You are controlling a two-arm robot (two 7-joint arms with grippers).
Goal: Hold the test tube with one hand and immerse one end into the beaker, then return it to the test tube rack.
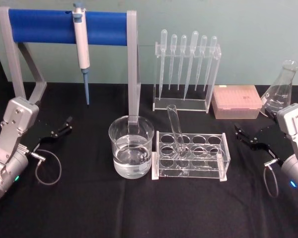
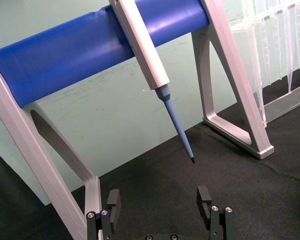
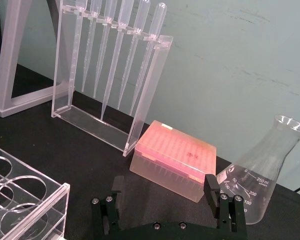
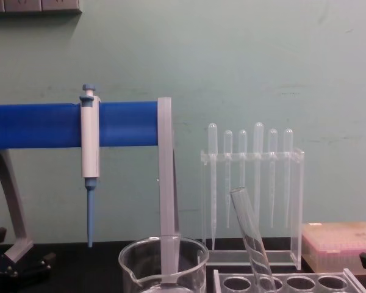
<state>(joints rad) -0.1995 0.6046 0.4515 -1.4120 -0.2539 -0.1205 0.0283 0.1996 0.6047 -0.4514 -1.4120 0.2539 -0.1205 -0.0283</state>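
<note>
Head view | test tube (image 1: 176,129) racked | left claw (image 1: 68,124), right claw (image 1: 238,133) agape | flask (image 3: 262,170) "250 ml"

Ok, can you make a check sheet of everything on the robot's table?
Surface: table under a black cloth.
Job's things: test tube leaning in the rack; beaker left of the rack, part full of clear liquid.
Clutter: pipettor hanging on a blue stand; pipettes in their holder; pink box; flask.
Grippers: left gripper open, low at the table's left; right gripper open, right of the rack. Both hold nothing.
Cables: a cable loops by the left wrist, another by the right.
Surroundings: pale green wall.
</note>
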